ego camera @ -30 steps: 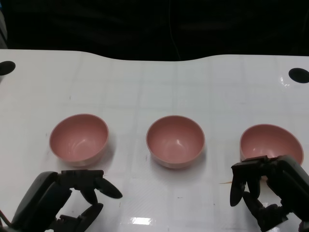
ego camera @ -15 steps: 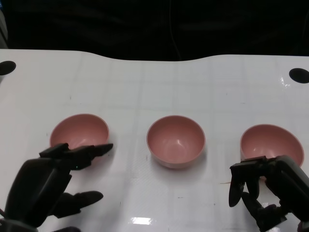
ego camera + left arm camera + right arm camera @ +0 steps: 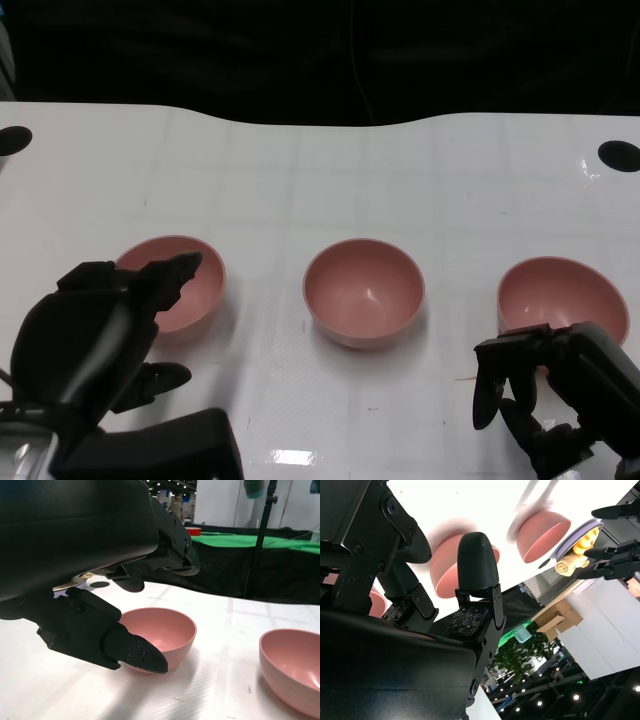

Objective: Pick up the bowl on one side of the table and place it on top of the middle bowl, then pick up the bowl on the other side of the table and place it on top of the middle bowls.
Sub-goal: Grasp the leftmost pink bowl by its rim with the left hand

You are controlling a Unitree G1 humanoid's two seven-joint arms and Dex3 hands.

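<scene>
Three pink bowls stand in a row on the white table (image 3: 320,180): the left bowl (image 3: 190,290), the middle bowl (image 3: 364,292) and the right bowl (image 3: 562,292). My left hand (image 3: 95,340) is raised at the left bowl's near side, fingertips over its near rim, holding nothing. In the left wrist view the fingers (image 3: 175,555) spread above the left bowl (image 3: 162,632) and the thumb lies low before it; the middle bowl (image 3: 295,667) is at the right. My right hand (image 3: 555,395) hovers just short of the right bowl, fingers apart and empty.
Two black round holes sit in the table's far corners, one at the left (image 3: 14,140) and one at the right (image 3: 618,155). The table's far edge curves inward in the middle, with darkness behind it.
My left hand has lifted and moved forward from the near edge, so its fingertips now hang over the left bowl's near rim. The right hand and all three bowls have stayed put.
</scene>
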